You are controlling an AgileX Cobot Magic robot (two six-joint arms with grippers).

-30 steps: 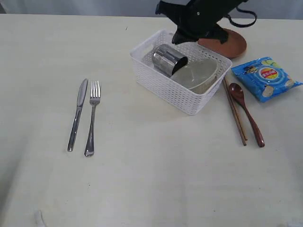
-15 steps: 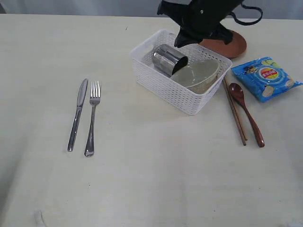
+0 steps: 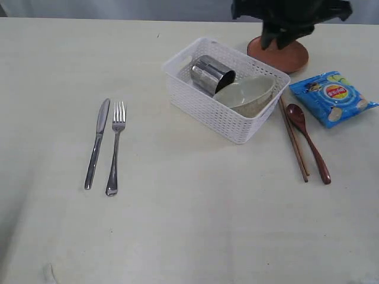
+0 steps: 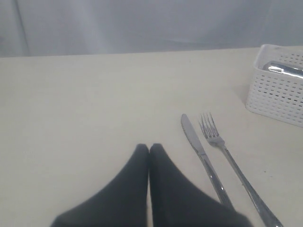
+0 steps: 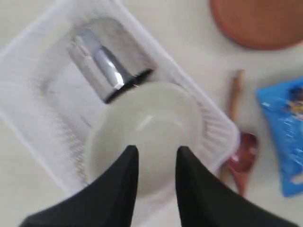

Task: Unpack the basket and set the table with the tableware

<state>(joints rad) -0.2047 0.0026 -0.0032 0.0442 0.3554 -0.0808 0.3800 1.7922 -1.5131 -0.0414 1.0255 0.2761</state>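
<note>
Cream worktop: bowl in basket should be pinched at its rim by the parted, empty right gripper, clear of the mug; left gripper clenched.

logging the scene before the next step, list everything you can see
table: 1, cream-white, underneath
basket: 1, white, centre-right
mug: 1, steel, lying in basket
bowl: 1, pale, in basket
knife: 1, steel, left of basket
fork: 1, steel, beside knife
chopsticks: pair, wooden, right of basket
spoon: 1, reddish-brown, beside chopsticks
plate: 1, brown, behind basket
snack bag: 1, blue, far right
left fingers: 2, black, shut, near knife
right fingers: 2, black, apart, empty
</note>
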